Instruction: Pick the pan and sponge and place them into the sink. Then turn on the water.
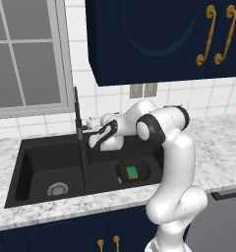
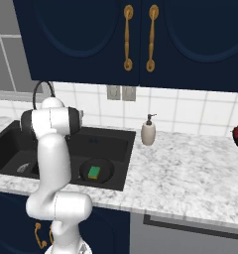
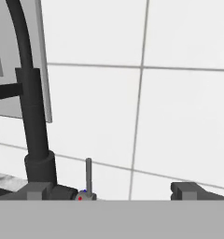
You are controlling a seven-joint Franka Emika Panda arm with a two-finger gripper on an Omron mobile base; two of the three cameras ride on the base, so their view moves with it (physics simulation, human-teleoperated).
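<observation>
One faucet lever, hand-view close-up

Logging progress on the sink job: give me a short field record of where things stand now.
pan: in the right basin of the sink, pan at
sponge: lying in the pan
faucet: no water visible
faucet lever: upright, just ahead of the fingers
gripper: open, empty, at the faucet base
left to do: turn on the water
</observation>
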